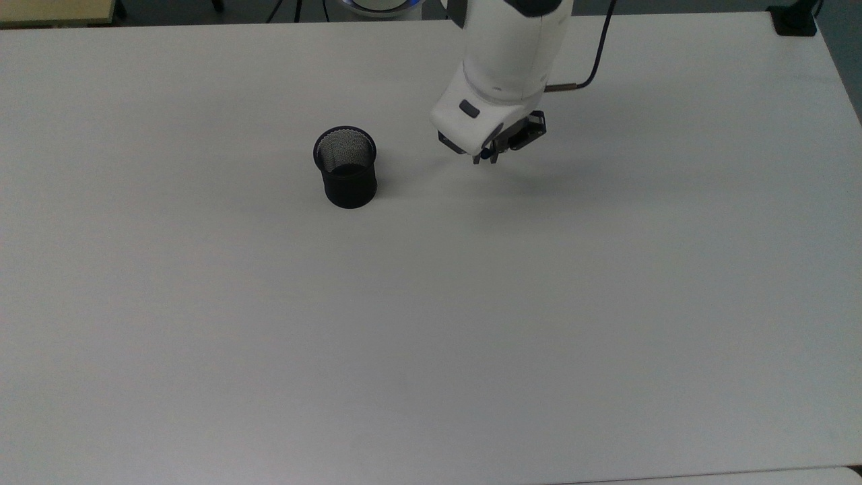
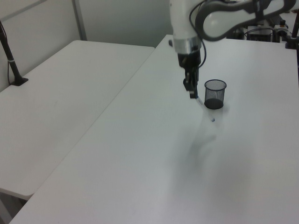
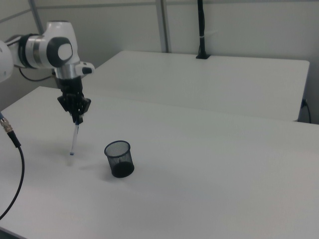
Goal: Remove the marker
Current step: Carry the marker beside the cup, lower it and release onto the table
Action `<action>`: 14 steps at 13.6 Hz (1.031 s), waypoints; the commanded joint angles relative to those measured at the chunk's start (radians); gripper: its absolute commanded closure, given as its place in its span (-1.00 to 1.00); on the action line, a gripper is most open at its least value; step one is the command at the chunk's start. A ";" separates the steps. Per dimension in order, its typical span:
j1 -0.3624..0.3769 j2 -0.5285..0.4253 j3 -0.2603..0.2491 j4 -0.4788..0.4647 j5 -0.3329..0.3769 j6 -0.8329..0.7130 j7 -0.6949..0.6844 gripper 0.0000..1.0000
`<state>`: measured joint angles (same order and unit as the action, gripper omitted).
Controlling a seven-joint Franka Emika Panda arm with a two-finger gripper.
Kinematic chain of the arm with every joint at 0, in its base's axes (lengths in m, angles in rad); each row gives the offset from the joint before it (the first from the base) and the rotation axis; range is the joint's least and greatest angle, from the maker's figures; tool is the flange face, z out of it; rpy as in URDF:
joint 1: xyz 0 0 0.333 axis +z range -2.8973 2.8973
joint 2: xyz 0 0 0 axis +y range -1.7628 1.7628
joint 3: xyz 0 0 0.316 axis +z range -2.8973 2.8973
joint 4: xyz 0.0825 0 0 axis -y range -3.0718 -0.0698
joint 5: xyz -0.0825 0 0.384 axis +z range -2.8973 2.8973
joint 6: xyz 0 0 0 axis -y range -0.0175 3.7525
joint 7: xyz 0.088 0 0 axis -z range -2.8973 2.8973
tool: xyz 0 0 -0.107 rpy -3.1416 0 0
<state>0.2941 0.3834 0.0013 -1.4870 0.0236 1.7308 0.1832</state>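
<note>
We are seeing the arm (image 3: 47, 45) reaching down over the table (image 1: 471, 323), its gripper (image 3: 78, 118) pointing downward. The fingers are clenching the marker (image 3: 74, 142) at its top end; the marker is hanging slightly tilted, outside the cup (image 1: 345, 166), to the top view's right of it, its lower tip close to the table. We are counting one marker, one cup and one gripper (image 2: 192, 94).

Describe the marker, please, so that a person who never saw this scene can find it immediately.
On the wide white table stands one black mesh cup. In the right view, the marker hangs to the right view's left of it, outside it, held at its top by the gripper. It is the one thin white stick, pointing down at the table.
</note>
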 commanded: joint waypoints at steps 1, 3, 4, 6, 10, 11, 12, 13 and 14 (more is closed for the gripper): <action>0.022 0.045 -0.012 -0.010 0.016 0.033 0.019 0.48; 0.019 0.049 -0.011 -0.022 0.013 0.045 0.018 0.46; 0.019 0.058 -0.011 -0.022 0.010 0.058 0.018 0.43; 0.014 0.069 -0.011 -0.025 0.006 0.072 0.018 0.26; 0.008 0.034 -0.015 -0.022 -0.019 0.067 0.042 -1.00; 0.008 0.022 -0.015 -0.022 -0.049 0.065 0.061 -1.00; 0.007 0.000 -0.015 -0.024 -0.086 0.064 0.070 -1.00; 0.000 -0.024 -0.018 -0.027 -0.111 0.058 0.067 -1.00; -0.015 -0.046 -0.018 -0.038 -0.119 0.055 0.067 -1.00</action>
<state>0.2925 0.4209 -0.0081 -1.4786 -0.0517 1.7774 0.2261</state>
